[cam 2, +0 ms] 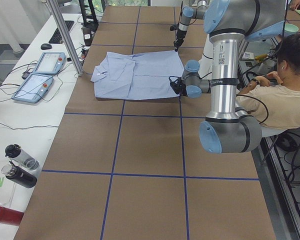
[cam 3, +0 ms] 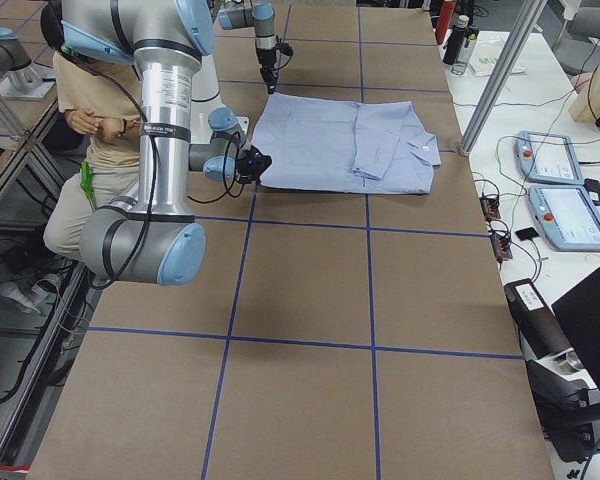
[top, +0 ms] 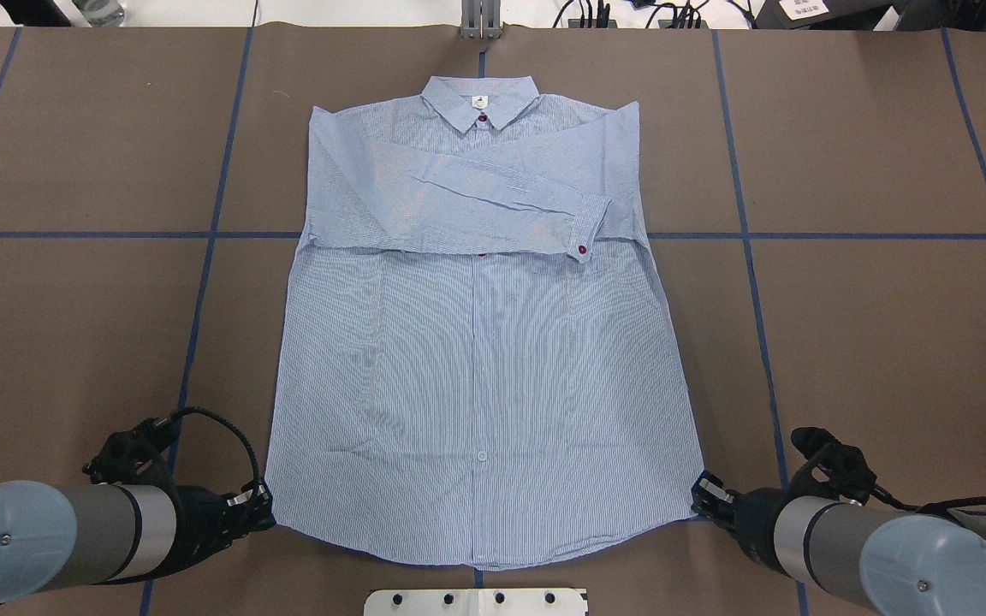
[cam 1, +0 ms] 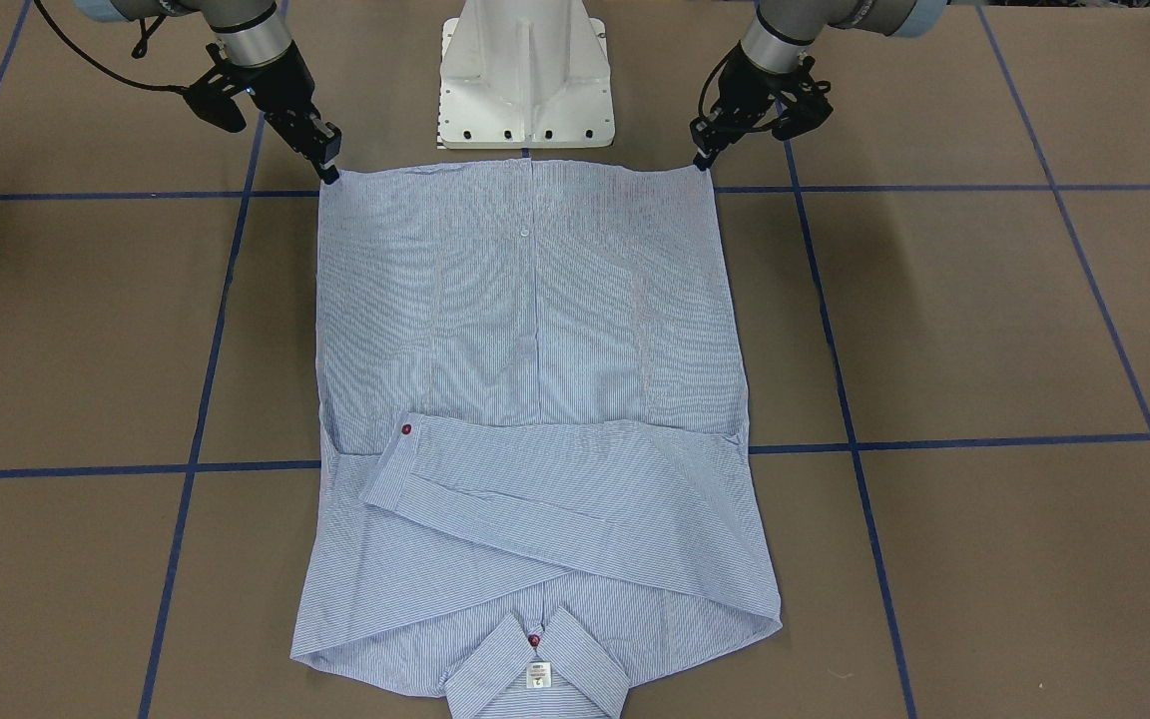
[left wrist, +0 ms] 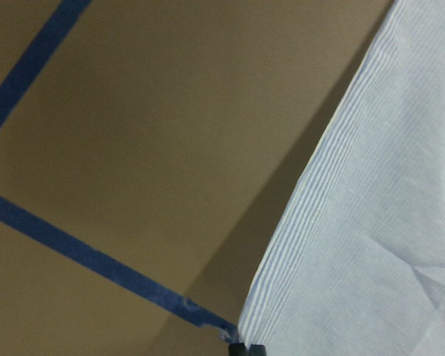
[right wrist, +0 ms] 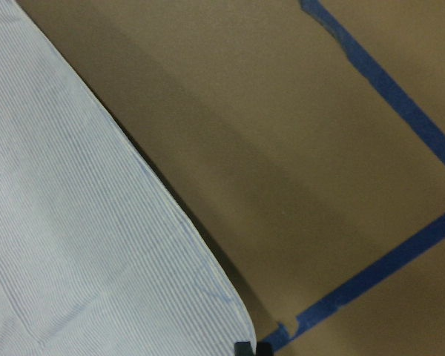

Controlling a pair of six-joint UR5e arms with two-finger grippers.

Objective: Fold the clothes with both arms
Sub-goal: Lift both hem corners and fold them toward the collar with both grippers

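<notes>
1. The shirt [top: 476, 342] lay flat and face-up in the middle of the table [top: 870, 342], buttoned, with its sleeves [top: 501, 192] folded across the chest.
2. Its long axis ran from hem to collar, straight away from the robot. The collar [top: 479, 101] pointed at the far edge, and the hem [top: 476, 560] sat just in front of the white base [top: 476, 601].
3. The left gripper [top: 264, 506] sat at 1 hem corner and the right gripper [top: 703, 494] at the other. In both wrist views the fingertips [left wrist: 246, 347] showed as a narrow dark pair touching the very corner of the cloth, so each claw looked nearly closed and pinching fabric, though little of the fingers was visible.
4. A shadow under the edges beside each corner suggested the cloth was raised slightly off the table there.
5. Handling, as a judgement: thin woven cotton – light, soft and limp, not fragile or slippery. It would sag between 2 held points and drag on the brown surface.
6. The 2 hem corners looked like the right places to hold, because they keep the hem taut for carrying it toward the collar. A shallow pinch could slip off – and uneven travel would skew the fold.
</notes>
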